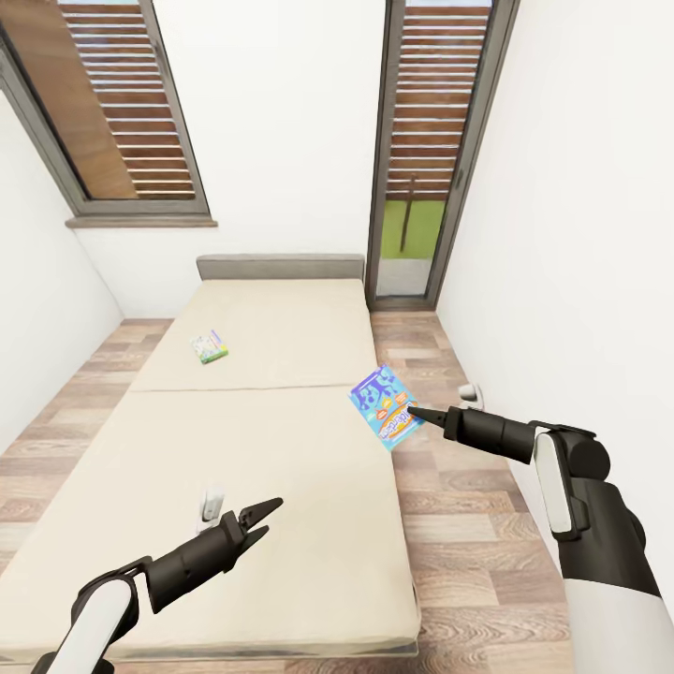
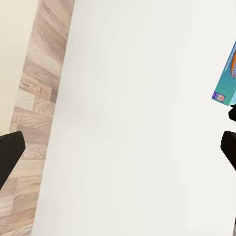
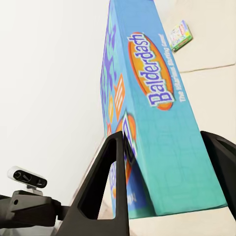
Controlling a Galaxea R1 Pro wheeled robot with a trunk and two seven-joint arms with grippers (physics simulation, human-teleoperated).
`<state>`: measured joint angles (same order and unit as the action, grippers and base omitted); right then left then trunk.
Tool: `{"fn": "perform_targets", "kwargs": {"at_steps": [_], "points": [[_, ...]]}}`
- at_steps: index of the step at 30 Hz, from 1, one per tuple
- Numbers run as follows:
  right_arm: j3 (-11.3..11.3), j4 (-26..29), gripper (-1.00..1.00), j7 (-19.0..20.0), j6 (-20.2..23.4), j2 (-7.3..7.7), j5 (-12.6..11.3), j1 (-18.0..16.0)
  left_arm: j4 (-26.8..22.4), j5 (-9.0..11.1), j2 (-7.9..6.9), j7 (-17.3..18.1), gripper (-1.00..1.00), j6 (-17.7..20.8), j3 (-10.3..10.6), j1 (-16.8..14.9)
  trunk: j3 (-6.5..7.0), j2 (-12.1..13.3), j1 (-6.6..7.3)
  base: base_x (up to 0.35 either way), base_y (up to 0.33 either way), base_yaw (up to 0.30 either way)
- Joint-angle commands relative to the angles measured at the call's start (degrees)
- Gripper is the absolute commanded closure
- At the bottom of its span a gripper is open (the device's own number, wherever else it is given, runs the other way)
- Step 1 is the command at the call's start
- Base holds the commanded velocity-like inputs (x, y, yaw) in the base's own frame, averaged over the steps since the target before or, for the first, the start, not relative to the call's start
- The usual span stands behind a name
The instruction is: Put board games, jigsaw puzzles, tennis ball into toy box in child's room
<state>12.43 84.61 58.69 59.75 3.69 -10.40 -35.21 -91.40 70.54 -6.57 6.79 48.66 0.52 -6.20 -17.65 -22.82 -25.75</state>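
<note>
The right gripper [image 1: 413, 410] clamps the flat blue "Balderdash" board game box [image 1: 384, 404] beside the beige bed [image 1: 281, 449]; the left gripper [image 1: 265, 518] hangs with fingers apart above the mattress.

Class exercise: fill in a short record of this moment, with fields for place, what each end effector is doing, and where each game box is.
place: bedroom, robot at the foot of the bed
right end effector: shut on the blue game box, held over the bed's right edge
left end effector: open, empty, above the mattress
other game box: green-edged, lying flat on the far half of the bed
floor: wood planks
</note>
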Motion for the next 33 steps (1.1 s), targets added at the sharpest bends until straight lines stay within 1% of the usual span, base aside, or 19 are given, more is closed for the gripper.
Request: {"fn": "perform_targets", "kwargs": {"at_steps": [1, 33], "points": [[0.0, 0.0, 1.0, 0.2, 0.2, 0.0, 0.0, 0.0, 0.0, -0.2, -0.03, 0.3, -1.0, 0.1, 0.0, 0.0, 0.0, -0.1, -0.03, 0.0, 0.0, 0.0], [0.1, 1.8, 1.0, 0.2, 0.2, 0.08, -0.1, 0.6, 0.0, -0.3, -0.02, 0.2, -1.0, 0.1, 0.0, 0.0, 2.96, -0.1, -0.03, 0.0, 0.0, 0.0]]}}
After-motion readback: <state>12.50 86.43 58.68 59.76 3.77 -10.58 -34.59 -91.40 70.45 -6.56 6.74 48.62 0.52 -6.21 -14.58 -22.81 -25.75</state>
